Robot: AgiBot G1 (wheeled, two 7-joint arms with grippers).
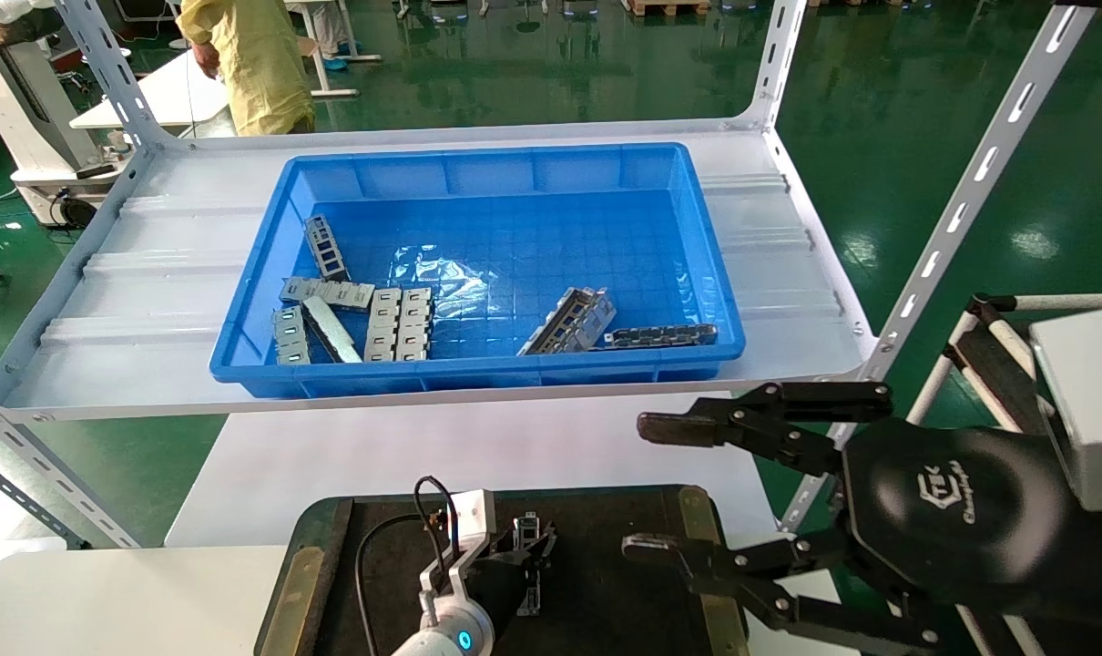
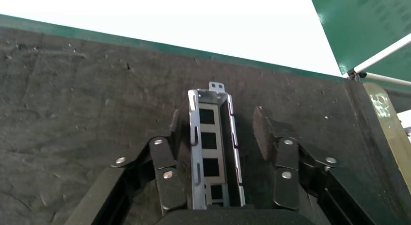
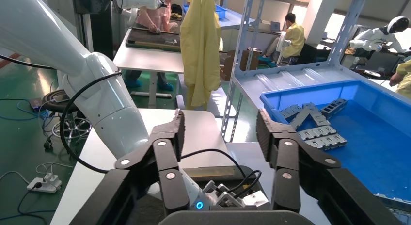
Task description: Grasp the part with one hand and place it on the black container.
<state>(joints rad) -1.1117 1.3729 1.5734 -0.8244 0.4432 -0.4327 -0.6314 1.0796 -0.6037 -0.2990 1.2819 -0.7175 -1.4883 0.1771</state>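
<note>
The near end of the part [image 2: 213, 152] disappears behind the left gripper's [image 2: 218, 137] body, the black container's [image 1: 606, 583] near side is cut by the head view's lower edge, and whether the fingers touch the part is unclear.

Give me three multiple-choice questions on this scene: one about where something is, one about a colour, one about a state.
1. The part between the left claw's fingers lies: A on the floor, B on the black container, C in a drawer.
2. The bin is: A red, B blue, C grey.
3. The right claw is: A open, B shut on a part, C shut empty.
Answers: B, black felt shows around the part; B, its walls are blue; A, its fingers stand wide apart, nothing between.
</note>
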